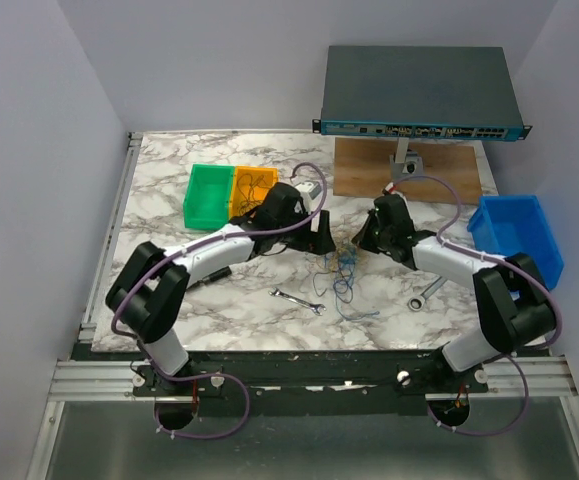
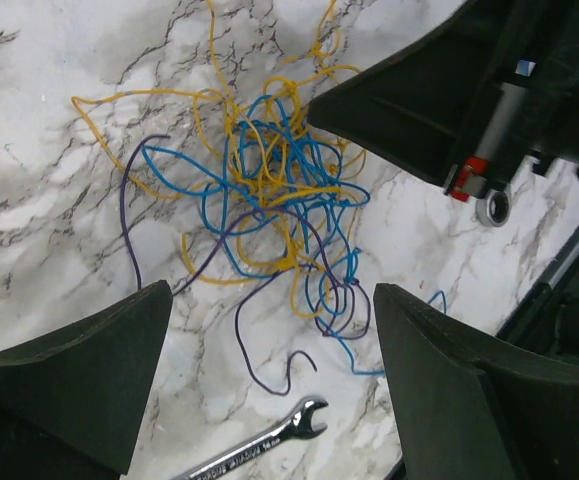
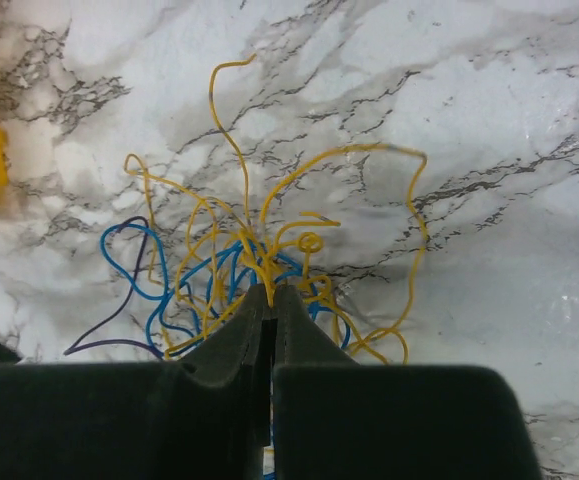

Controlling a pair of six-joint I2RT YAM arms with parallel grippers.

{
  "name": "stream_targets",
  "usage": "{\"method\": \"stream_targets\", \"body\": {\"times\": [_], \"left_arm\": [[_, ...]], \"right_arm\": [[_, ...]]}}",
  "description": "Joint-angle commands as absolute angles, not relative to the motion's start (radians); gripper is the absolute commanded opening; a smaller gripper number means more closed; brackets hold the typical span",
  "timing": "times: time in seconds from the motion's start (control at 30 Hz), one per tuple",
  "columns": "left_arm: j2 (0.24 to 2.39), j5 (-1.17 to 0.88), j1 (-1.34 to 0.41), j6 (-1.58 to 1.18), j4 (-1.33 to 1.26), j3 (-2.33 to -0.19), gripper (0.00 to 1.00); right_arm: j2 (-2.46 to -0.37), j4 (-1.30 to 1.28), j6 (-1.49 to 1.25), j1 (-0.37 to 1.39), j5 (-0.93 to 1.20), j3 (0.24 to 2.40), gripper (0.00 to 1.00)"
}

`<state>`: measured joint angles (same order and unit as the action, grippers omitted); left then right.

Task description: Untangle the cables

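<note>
The cables point(image 1: 344, 264) lie as one knot of thin yellow, blue and dark purple wires on the marble table, between the two arms. My left gripper point(image 1: 321, 240) hangs open just left of the knot. In the left wrist view its fingers point(image 2: 119, 370) stand wide apart with the tangle point(image 2: 269, 190) ahead of them and nothing between them. My right gripper point(image 3: 271, 292) is shut on a yellow cable point(image 3: 259, 255) at the back right edge of the knot. Blue loops point(image 3: 134, 275) and a purple strand point(image 3: 119, 310) spread to its left.
A small silver wrench point(image 1: 297, 300) lies near the knot, and a second wrench point(image 1: 424, 295) lies by the right arm. Green point(image 1: 207, 195) and yellow point(image 1: 252, 188) bins stand at the back left, a blue bin point(image 1: 514, 235) at the right. A network switch point(image 1: 419, 95) sits on a stand at the back.
</note>
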<state>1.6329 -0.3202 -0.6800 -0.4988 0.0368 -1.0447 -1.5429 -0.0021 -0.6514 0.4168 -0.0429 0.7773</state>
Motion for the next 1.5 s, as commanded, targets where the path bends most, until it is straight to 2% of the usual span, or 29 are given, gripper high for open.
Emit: {"method": "stream_targets", "body": {"times": [0.0, 0.27, 0.37, 0.47, 0.53, 0.57, 0.73, 1.03, 1.47], "left_arm": [[1.738, -0.249, -0.716, -0.456, 0.126, -1.155, 0.83], [1.933, -0.24, -0.754, -0.444, 0.23, -1.334, 0.74], [1.996, -0.299, -0.756, -0.475, 0.226, -1.365, 0.65], [2.045, -0.346, -0.757, -0.509, 0.204, -1.379, 0.33], [2.053, -0.346, -0.755, -0.514, 0.204, -1.387, 0.06], [2.047, -0.331, -0.755, -0.514, 0.209, -1.385, 0.0], [1.947, -0.273, -0.713, -0.503, 0.199, -1.305, 0.0], [1.787, -0.328, -0.54, -0.519, 0.135, -1.124, 0.0], [1.78, -0.334, -0.492, -0.543, 0.079, -1.064, 0.0]], "right_arm": [[-1.459, -0.032, -0.626, 0.411, -0.086, 0.794, 0.01], [-1.312, -0.044, -0.692, 0.411, -0.026, 0.708, 0.0], [-1.265, -0.049, -0.705, 0.411, -0.051, 0.694, 0.01], [-1.22, -0.115, -0.703, 0.411, -0.128, 0.732, 0.01], [-1.189, -0.176, -0.699, 0.41, -0.201, 0.773, 0.01], [-1.171, -0.207, -0.698, 0.411, -0.242, 0.795, 0.01], [-1.088, -0.38, -0.665, 0.409, -0.521, 0.939, 0.01], [-1.002, -0.512, -0.587, 0.405, -0.797, 1.166, 0.01], [-0.967, -0.535, -0.421, 0.403, -0.951, 1.49, 0.01]]}}
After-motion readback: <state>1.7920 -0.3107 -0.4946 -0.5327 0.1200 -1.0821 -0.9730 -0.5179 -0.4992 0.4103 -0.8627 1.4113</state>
